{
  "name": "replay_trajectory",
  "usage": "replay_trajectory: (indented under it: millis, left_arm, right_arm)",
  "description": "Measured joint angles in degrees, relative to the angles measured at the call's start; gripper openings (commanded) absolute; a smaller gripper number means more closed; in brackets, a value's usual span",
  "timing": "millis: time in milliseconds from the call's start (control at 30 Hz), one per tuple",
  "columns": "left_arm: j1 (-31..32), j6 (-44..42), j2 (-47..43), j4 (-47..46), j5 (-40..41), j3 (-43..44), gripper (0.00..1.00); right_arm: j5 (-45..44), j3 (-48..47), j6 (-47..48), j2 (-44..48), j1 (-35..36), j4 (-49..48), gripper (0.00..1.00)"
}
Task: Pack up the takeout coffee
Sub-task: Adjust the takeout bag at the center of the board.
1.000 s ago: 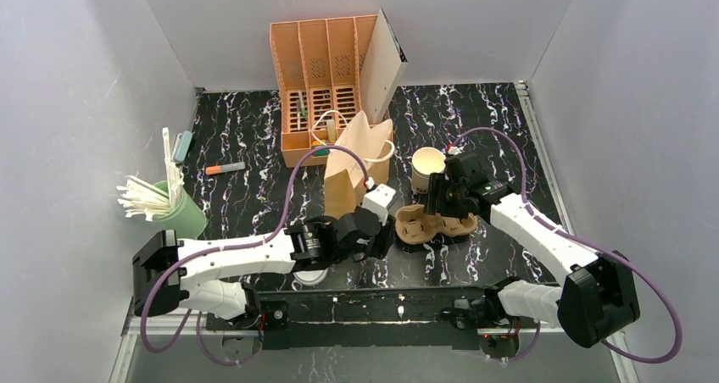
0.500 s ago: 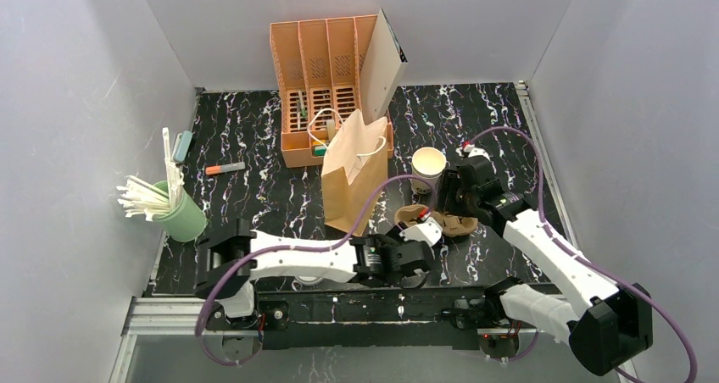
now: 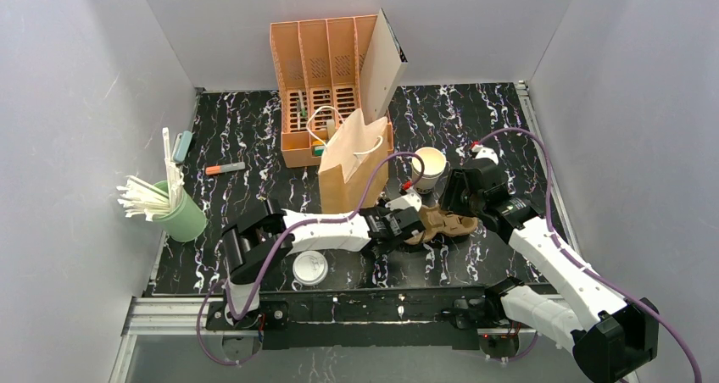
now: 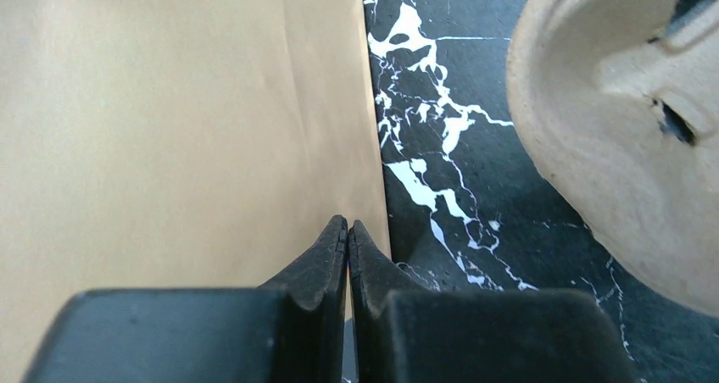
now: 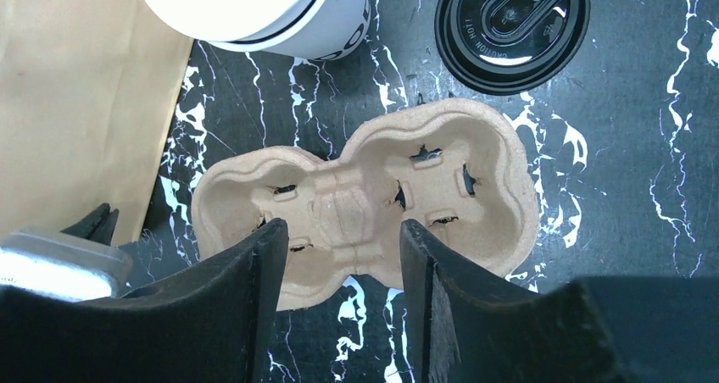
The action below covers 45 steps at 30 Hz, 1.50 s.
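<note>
Left tool (image 4: 348, 229): fingers pressed together with nothing between them. The tips sit low over the bench (image 3: 254, 198), at the near edge of the bag (image 4: 169, 103). Whether they touch the bag cannot be told. One end of the carrier (image 4: 623, 146) lies close by on the tool's right.

Right tool (image 5: 342, 227): fingers spread and gripping nothing. It hangs above the carrier, with the carrier's narrow middle showing between the two fingers. Contact with the carrier cannot be confirmed.

Cup (image 5: 254, 10): upright on the bench, mouth open and uncovered. It stands just behind the carrier and just right of the bag, outside both.

Black lid (image 5: 511, 27): lies flat on the bench. It is beside the cup but apart from it, and just behind the carrier's other end.

Carrier: two-pocket pulp tray, flat on the bench between the two tools.

Bag: brown paper with white cord handles, standing upright in front of the orange organiser (image 3: 326, 86).

Other items, all well apart from the cup:
- White lid (image 3: 309, 267), flat at the near edge of the bench, beside the left arm.
- Green cup (image 3: 182, 219) of straws, at the left edge of the bench.
</note>
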State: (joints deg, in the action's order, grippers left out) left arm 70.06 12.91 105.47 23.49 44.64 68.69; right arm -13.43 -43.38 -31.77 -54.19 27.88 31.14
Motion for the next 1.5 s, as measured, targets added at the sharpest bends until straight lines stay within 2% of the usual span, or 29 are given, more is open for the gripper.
replay_trajectory:
  millis: [300, 600, 733, 800, 933, 1100, 1300, 1500]
  left_arm:
    - [-1.25, -1.75, 4.28, -2.71, 2.08, -1.40, 0.00]
    - [-5.60, 0.76, -0.63, -1.77, 5.33, -12.48, 0.00]
    - [-6.91, 2.25, -3.10, -0.81, 5.95, -13.68, 0.00]
    - [-6.88, 3.28, -3.74, -0.63, 5.40, -13.68, 0.01]
    - [-6.67, 4.52, -7.56, -2.12, -0.79, -14.60, 0.07]
    - [-5.09, 6.60, -19.63, -6.08, -11.17, -16.50, 0.09]
    - [-0.85, 11.80, -25.29, -10.78, -17.51, -17.16, 0.09]
    - [0.72, 19.93, -27.58, -21.88, -23.37, -28.04, 0.15]
  right_arm:
    - [-0.13, 0.09, -0.26, 0.00, 0.00, 0.07, 0.61]
    - [1.60, 0.09, -1.01, -0.74, 0.00, 0.26, 0.66]
    - [3.80, 0.09, -0.94, -1.07, 0.00, 0.37, 0.61]
    - [6.21, -0.02, -0.61, -1.42, 0.00, 0.37, 0.54]
    - [13.33, -0.46, 0.63, -3.39, 0.50, 0.26, 0.45]
    - [17.57, -0.46, 1.95, -4.63, 5.62, -0.13, 0.44]
    - [16.61, -0.46, 3.30, -8.28, 14.29, -2.60, 0.41]
    - [12.57, -0.46, 5.01, -13.18, 19.56, -5.84, 0.43]
